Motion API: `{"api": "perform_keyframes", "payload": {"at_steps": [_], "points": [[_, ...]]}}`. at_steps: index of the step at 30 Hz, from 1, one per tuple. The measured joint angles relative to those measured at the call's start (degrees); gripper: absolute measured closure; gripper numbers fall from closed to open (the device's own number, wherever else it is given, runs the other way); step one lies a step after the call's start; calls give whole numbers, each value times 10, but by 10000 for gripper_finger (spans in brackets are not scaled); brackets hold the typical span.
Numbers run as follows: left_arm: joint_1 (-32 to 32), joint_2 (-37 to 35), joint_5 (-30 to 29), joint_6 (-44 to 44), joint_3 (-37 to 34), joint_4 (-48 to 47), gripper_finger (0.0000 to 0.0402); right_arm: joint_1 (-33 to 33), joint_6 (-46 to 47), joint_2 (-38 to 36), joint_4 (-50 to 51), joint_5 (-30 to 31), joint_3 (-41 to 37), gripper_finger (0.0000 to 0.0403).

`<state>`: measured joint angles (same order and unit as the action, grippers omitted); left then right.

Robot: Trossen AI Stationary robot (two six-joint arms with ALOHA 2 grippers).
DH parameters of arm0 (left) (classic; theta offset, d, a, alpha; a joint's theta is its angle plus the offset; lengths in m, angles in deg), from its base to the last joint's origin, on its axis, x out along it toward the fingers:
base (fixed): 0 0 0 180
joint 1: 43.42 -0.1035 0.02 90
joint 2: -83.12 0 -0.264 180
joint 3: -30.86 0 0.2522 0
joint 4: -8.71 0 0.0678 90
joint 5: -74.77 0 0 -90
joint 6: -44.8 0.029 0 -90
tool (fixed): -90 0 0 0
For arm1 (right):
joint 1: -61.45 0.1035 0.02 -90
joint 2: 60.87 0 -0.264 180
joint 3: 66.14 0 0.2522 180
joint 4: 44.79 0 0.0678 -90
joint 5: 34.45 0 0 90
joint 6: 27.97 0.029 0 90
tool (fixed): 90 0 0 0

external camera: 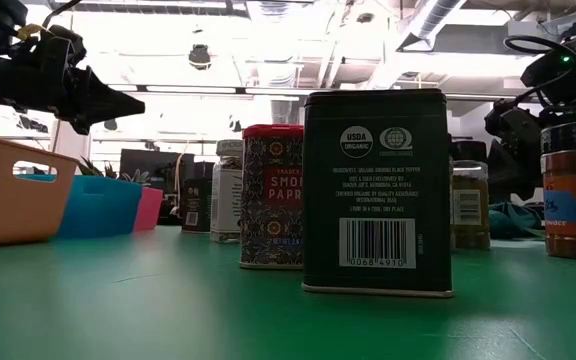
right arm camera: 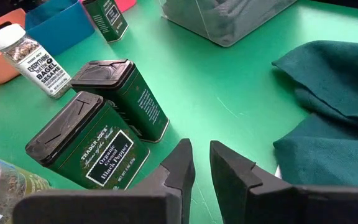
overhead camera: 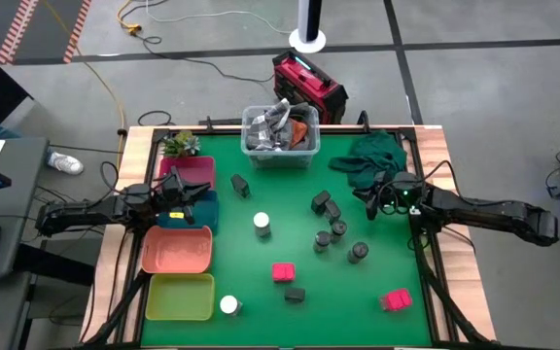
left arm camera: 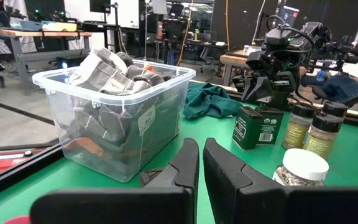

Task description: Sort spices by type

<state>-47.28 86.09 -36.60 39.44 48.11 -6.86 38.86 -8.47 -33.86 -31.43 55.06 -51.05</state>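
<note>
The right pincer [right arm camera: 202, 163] hangs empty near the tabletop's [overhead camera: 377, 321] right edge, toward the back, its fingers drawn almost together with only a narrow slit between them. Just ahead of it two black rectangular boxes [right arm camera: 98, 146] stand side by side, touching or nearly so, which is the first hazard: fingers this close cannot straddle a box, and coming down on one of the pair would likely shove or tip its neighbour. The green cloth [right arm camera: 328, 106] bunched beside the pincer, near the back right corner, could snag a finger on a low sweep. The left pincer [left arm camera: 201, 168] is shut and empty too, hovering by the left edge over the coloured trays [overhead camera: 178, 250], facing the clear bin [left arm camera: 114, 118] at the back edge. The spices are all unsorted: dark grey round jars [overhead camera: 336, 231] cluster right of centre, white-topped jars [overhead camera: 262, 224] sit mid-tabletop and at the front edge, and pink-red boxes [overhead camera: 283, 272] lie toward the front. I judge the jar cluster tight enough that a grasp there may knock one rolling, though from overhead I cannot be sure whether they touch. A further risk is confusing kinds, since the dark jars and black boxes look alike from above.
</note>
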Motion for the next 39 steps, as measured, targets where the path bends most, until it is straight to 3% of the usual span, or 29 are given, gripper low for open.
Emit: {"api": "perform_keyframes", "payload": {"at_steps": [31,39], "points": [[0,0,0,1,0,0,386,0,0,0,0,0,0,319],[0,0,0,77,0,0,386,0,0,0,0,0,0,319]]}}
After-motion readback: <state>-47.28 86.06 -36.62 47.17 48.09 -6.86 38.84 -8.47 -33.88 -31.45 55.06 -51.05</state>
